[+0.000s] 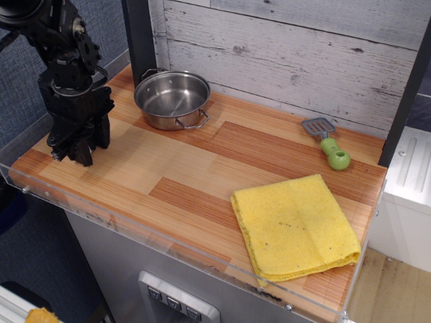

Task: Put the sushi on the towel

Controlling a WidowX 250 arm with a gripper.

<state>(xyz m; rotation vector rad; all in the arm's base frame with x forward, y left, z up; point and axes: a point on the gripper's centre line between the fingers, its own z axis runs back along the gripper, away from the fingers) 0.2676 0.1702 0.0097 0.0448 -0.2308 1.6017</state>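
Note:
My black gripper [75,149] is down on the wooden counter at the far left, on the spot where the sushi lay. The fingers [86,153] stand close together around that spot and touch or nearly touch the counter. The sushi is hidden between and behind them. The yellow towel [294,225] lies folded at the front right of the counter, far from the gripper.
A steel pot [172,99] stands at the back, just right of the gripper. A green-handled spatula [330,148] lies at the back right. A clear plastic lip [168,245] runs along the counter's front edge. A plank wall [289,54] stands behind.

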